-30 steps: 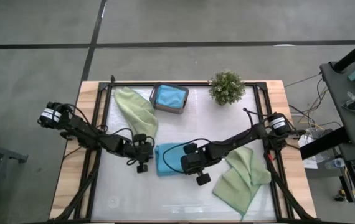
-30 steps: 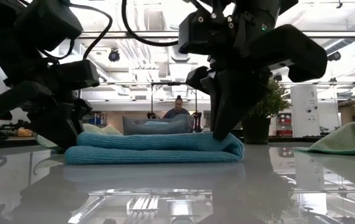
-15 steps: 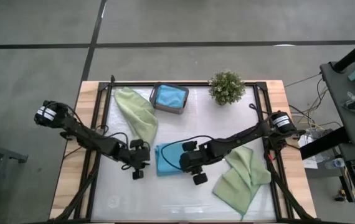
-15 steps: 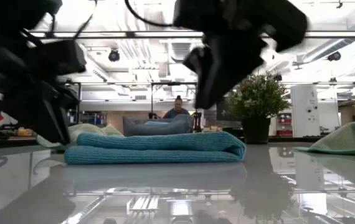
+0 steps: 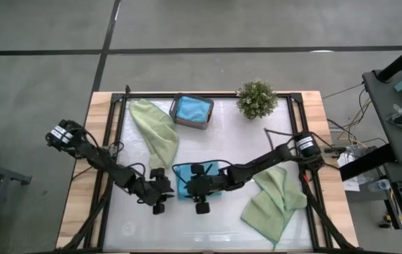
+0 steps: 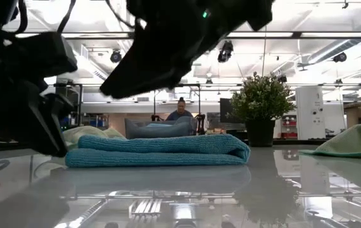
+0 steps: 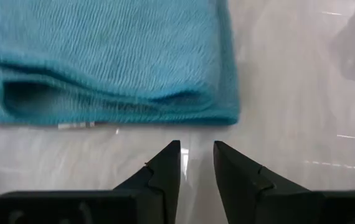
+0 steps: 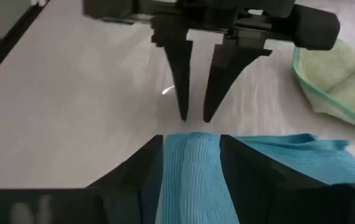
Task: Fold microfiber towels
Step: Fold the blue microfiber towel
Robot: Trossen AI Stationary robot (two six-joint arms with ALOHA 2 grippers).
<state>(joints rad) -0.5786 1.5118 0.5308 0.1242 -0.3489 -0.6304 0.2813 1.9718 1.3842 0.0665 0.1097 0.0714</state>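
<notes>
A teal-blue microfiber towel [image 5: 187,171] lies folded in several layers flat on the table's middle [image 6: 158,150]. My right gripper [image 5: 187,185] hovers open over its left part; in its wrist view the towel [image 8: 193,180] shows between the spread fingers [image 8: 190,155]. My left gripper [image 5: 167,190] stands just off the towel's near left corner [image 7: 224,115], slightly open [image 7: 196,152], with nothing in it. Two sage green towels lie crumpled, one at the far left [image 5: 155,127] and one at the right [image 5: 275,197]. Another teal-blue towel [image 5: 192,108] fills the tray.
A dark grey tray [image 5: 180,120] and a small potted plant [image 5: 257,99] stand along the far edge. Black frame rails [image 5: 109,162] run down both sides of the table. Bare tabletop lies along the near edge [image 5: 201,229].
My right gripper has lifted off the folded towel's right end, tipped up from pointing steeply down, and swung toward the table's left over the towel. My left gripper has drawn back toward the near edge. The folded towel has stayed where it was.
</notes>
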